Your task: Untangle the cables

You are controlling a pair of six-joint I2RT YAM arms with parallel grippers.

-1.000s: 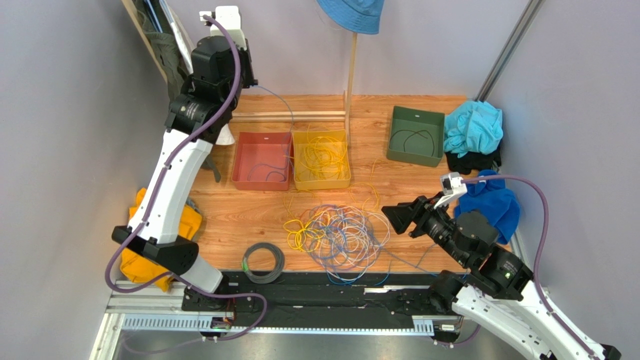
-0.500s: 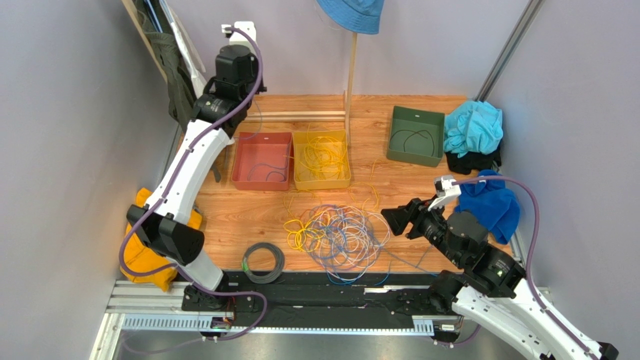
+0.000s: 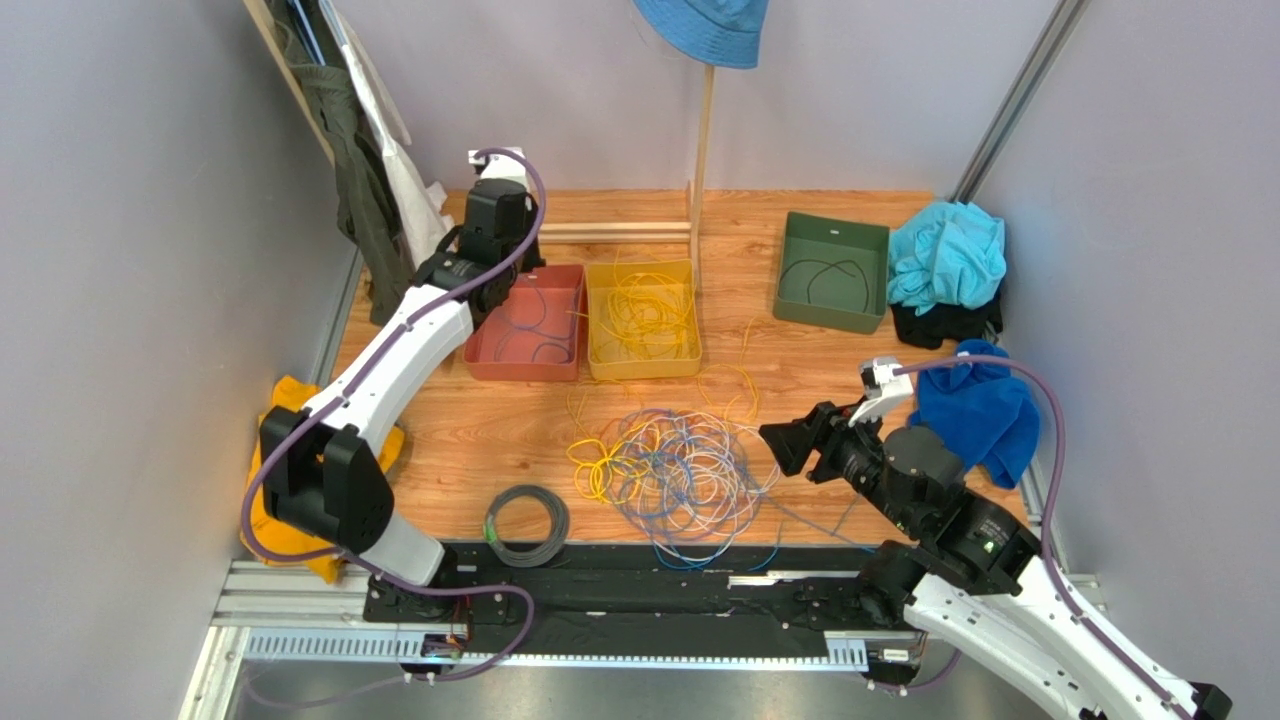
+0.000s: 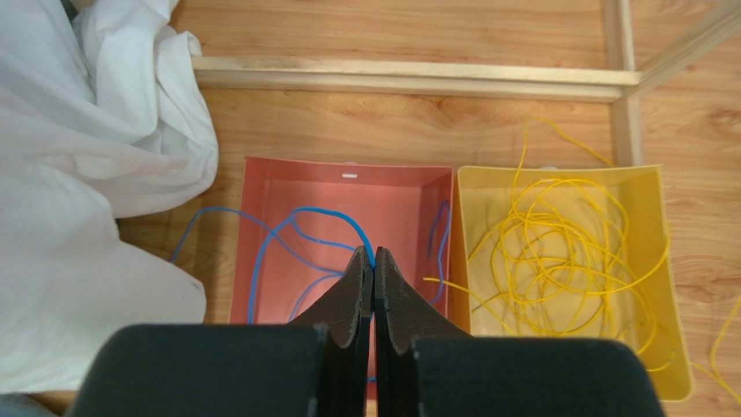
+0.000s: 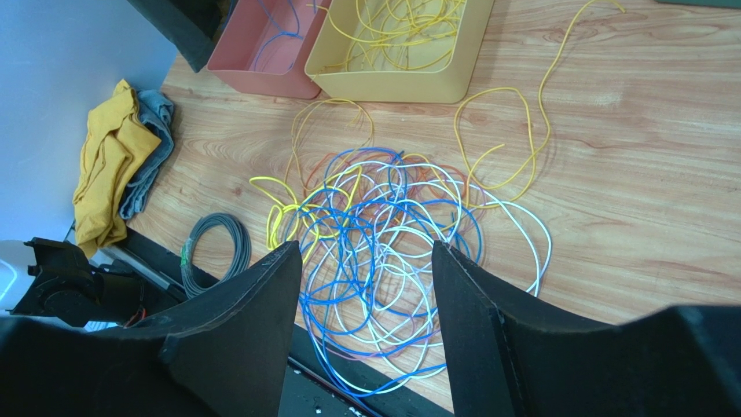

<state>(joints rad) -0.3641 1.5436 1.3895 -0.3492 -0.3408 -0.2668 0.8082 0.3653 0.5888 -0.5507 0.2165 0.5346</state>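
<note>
One blue cable [image 4: 322, 211] pinched in left gripper [image 4: 373, 254] over red bin [image 4: 391, 195]; right gripper [image 5: 365, 252] part open.

We see pale grey walls [image 3: 135, 225] closing in left, far, right. Wooden tabletop [image 3: 496, 428], light plank grain, soft even light. Thin wooden batten [image 3: 601, 230] along far edge. Slim upright wooden post [image 3: 702, 150] mid-far, blue hat [image 3: 703, 27] at its top. Grey metal pole [image 3: 1022, 98] slanting in far right corner. Aluminium rail [image 3: 301, 618] along near edge.
</note>
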